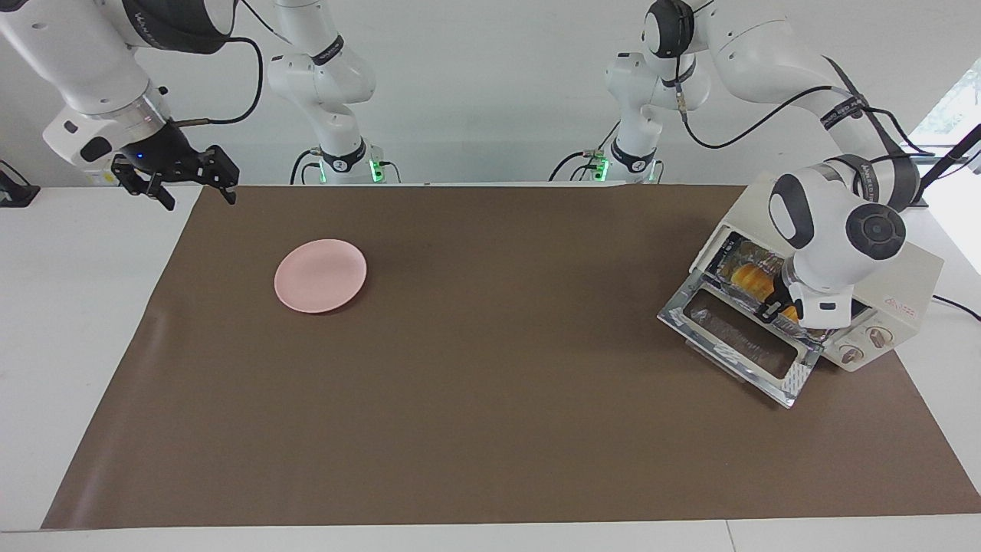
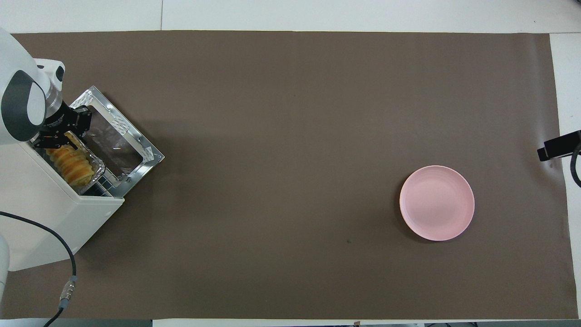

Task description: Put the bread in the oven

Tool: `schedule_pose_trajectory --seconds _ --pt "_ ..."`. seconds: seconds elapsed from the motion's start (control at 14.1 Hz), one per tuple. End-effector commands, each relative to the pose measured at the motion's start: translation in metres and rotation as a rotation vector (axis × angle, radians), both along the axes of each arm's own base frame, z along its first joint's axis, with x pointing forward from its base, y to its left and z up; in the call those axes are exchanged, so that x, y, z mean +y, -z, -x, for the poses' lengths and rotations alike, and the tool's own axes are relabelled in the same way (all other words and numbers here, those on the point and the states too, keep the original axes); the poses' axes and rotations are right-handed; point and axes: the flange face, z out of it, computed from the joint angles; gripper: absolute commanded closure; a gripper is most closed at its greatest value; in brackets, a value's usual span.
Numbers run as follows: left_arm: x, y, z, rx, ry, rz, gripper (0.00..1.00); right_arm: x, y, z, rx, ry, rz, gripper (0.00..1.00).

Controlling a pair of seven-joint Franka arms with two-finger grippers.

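The cream-white oven (image 1: 916, 272) stands at the left arm's end of the table, its glass door (image 1: 739, 337) dropped open. The yellow-orange ridged bread (image 1: 747, 277) lies inside it in a crinkled foil tray (image 2: 96, 170); the bread (image 2: 72, 164) and the oven (image 2: 45, 213) also show in the overhead view. My left gripper (image 1: 775, 308) reaches into the oven's mouth at the end of the bread nearest the knobs, and it shows there in the overhead view (image 2: 61, 141) too. My right gripper (image 1: 195, 195) is open and empty, raised over the mat's edge at the right arm's end, waiting.
A round pink plate (image 1: 320, 275) lies empty on the brown mat toward the right arm's end; it also shows in the overhead view (image 2: 436, 203). My left arm's black cable (image 2: 63, 254) hangs over the mat's corner nearest the robots. The open door juts out over the mat.
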Motion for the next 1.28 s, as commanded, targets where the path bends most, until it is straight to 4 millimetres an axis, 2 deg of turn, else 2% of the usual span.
schedule_pose_trajectory --seconds 0.0,0.21,0.43,0.5,0.57,0.64,0.71,0.85,0.99,1.06,1.21 --pt "-0.001 -0.04 -0.01 -0.071 0.135 0.012 0.0 -0.001 -0.003 0.005 -0.001 -0.012 0.008 0.0" --pt "-0.019 -0.061 -0.021 -0.166 0.181 0.023 0.0 -0.001 -0.003 0.005 0.001 -0.012 0.007 0.0" --pt "-0.028 -0.105 -0.026 -0.244 0.194 0.059 0.0 -0.001 -0.003 0.005 0.001 -0.012 0.007 0.0" --pt "-0.028 -0.127 -0.016 -0.238 0.231 0.083 0.0 -0.001 -0.003 0.005 0.001 -0.012 0.007 0.0" --pt "-0.028 -0.138 -0.004 -0.195 0.306 0.106 0.0 0.0 -0.003 0.005 0.001 -0.013 0.007 0.0" --pt "-0.035 -0.16 0.017 -0.115 0.52 0.173 0.0 -0.001 -0.003 0.005 0.001 -0.012 0.007 0.0" --pt "-0.036 -0.183 0.044 -0.075 0.591 0.231 0.0 -0.001 -0.002 0.005 0.002 -0.012 0.007 0.0" --pt "-0.042 -0.193 0.065 -0.024 0.611 0.276 0.0 -0.001 -0.003 0.005 0.001 -0.012 0.007 0.0" --pt "-0.066 -0.201 0.087 0.032 0.651 0.316 0.0 -0.001 -0.003 0.005 -0.001 -0.012 0.008 0.0" --pt "-0.065 -0.209 0.093 0.031 0.65 0.325 0.0 -0.001 -0.003 0.005 0.001 -0.012 0.007 0.0" --pt "-0.082 -0.216 0.093 0.019 0.677 0.324 0.0 -0.001 -0.002 0.005 0.001 -0.012 0.007 0.0"
